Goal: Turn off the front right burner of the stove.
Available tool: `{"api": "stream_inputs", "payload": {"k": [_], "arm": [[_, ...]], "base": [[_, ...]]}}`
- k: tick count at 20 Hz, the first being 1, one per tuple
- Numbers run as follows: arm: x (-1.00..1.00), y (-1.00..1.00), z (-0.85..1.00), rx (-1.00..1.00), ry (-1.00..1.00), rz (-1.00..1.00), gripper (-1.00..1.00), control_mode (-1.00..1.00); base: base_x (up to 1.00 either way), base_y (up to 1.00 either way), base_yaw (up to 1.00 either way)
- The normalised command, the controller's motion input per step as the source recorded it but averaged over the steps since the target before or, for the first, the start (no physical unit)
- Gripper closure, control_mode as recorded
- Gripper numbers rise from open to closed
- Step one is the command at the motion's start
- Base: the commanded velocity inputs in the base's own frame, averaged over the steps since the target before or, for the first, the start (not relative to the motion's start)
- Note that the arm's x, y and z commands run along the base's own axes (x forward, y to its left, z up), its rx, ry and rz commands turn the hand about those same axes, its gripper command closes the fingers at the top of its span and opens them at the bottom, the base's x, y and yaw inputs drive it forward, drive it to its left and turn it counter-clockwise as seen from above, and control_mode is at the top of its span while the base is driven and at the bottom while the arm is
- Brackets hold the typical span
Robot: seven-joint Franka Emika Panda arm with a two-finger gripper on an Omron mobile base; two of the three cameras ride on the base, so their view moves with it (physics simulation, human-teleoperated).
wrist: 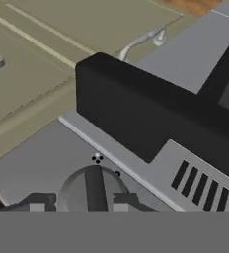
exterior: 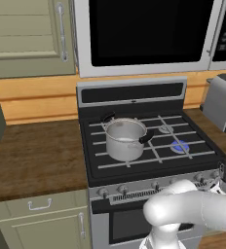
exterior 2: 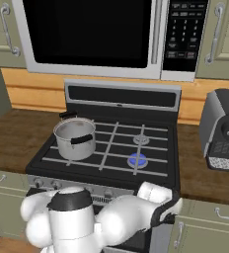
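Front right burner (exterior: 180,145) lit blue. End effector (wrist: 78,203) fingers apart astride rightmost stove (exterior 2: 158,150) knob (wrist: 93,187); close squarely on ridge before turning.

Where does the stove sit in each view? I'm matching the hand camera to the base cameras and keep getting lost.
Left base view: the stove fills the centre, under the microwave.
Right base view: the stove is centre-left, its front partly behind the arm.
Hand view: the stove's steel front panel crosses the lower half, seen close up.
Shared landmark: the knobs on the front panel.
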Motion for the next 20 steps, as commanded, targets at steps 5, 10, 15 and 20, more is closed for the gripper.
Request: {"api": "stream_inputs", "payload": {"k": [5, 10, 15, 20], "arm": [[0.0, -0.52, 0.41, 1.0, 0.0, -0.27, 1.0, -1.0], [0.0, -0.52, 0.4, 1.0, 0.0, -0.27, 1.0, -1.0], [0.0, -0.54, 0.4, 1.0, 0.0, -0.29, 1.0, -1.0], [0.02, -0.57, 0.3, 0.92, 0.05, -0.35, 1.0, -1.0]], "base": [[0.0, 0.0, 0.0], [0.0, 0.0, 0.0], [0.0, 0.0, 0.0], [0.0, 0.0, 0.0]]}}
